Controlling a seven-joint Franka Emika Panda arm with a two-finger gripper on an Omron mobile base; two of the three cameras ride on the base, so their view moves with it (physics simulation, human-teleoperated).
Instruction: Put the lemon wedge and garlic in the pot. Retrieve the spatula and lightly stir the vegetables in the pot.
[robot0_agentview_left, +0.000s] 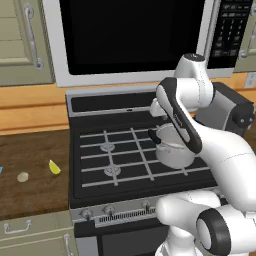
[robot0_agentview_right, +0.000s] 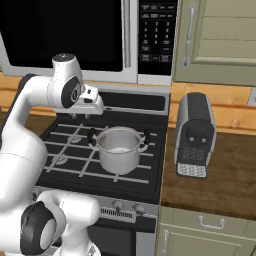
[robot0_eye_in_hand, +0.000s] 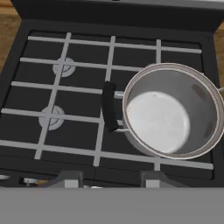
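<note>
The pot (robot0_agentview_right: 119, 148) stands upright on the right side of the stove (robot0_agentview_left: 107, 165), on the grey grates. It is round, of shiny steel, with a pale inside, and nothing lies in it. Its short black handle (robot0_eye_in_hand: 108, 107) points toward the left burners.

The lemon wedge (robot0_agentview_left: 54, 167) lies on the dark wooden table (robot0_agentview_left: 30, 195) left of the stove, its pointed tip upward in the left base view. The garlic (robot0_agentview_left: 23, 176), a round beige bulb, lies near it, to its left.

The hand (robot0_agentview_right: 92, 106) hangs above the back of the stove; it is open and holds nothing. A grey coffee machine stands on the table to the right, a microwave (robot0_agentview_left: 135, 35) above.
</note>
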